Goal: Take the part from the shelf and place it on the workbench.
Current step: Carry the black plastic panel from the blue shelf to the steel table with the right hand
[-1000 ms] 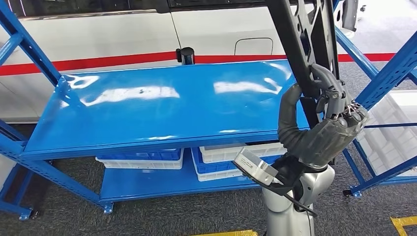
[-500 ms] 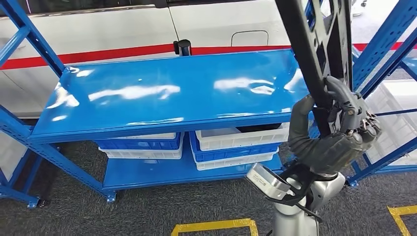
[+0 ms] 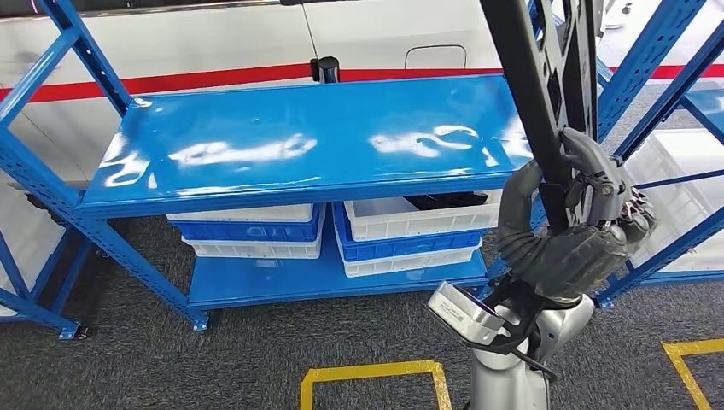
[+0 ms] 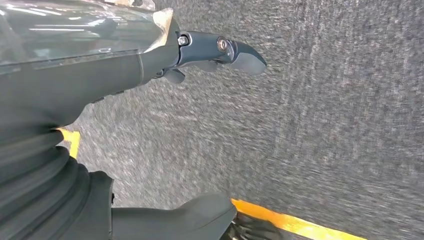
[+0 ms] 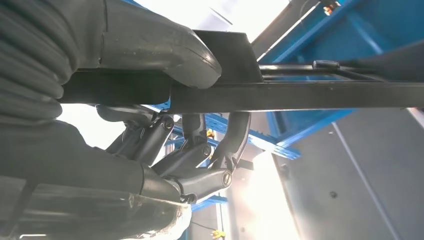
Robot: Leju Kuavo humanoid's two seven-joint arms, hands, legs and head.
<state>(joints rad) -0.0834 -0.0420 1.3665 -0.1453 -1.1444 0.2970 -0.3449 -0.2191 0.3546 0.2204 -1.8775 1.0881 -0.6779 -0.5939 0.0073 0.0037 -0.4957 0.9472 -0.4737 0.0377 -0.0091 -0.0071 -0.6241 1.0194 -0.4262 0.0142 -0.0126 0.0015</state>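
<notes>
Nearest, low in the head view: right hand point(image 3: 580, 226) raised on its silver arm, fingers and thumb wrapped tight around the lower end of a long black part point(image 3: 546, 77). Part held almost upright, rising out of the fist and running off the top of the picture, its flat frame pierced with cut-outs. Carried in the air, to the right of the shelf top and clear of every surface. In the right wrist view, same grip up close: thick thumb point(image 5: 165, 47) pressed on one face of the dark bar point(image 5: 300, 95), darker fingers point(image 5: 220, 145) curled round the other side.

Left hand point(image 4: 125, 55) hanging over grey carpet point(image 4: 325, 100) in the left wrist view, one dark finger stretched out, thumb apart from it, nothing held. A yellow line point(image 4: 295, 225) on the floor just beside the thumb.

On the floor before the robot, yellow tape marks point(image 3: 371, 376) on the carpet.

Further out, a blue shelf unit point(image 3: 316, 137) with a glossy top deck. On the lower deck, stacked white and blue bins point(image 3: 401, 235) in two piles side by side, something dark lying in the right-hand top bin. More blue uprights point(image 3: 657, 94) off to the right, white crates behind them.

Farthest, a white wall panel with a red stripe point(image 3: 213, 79).
</notes>
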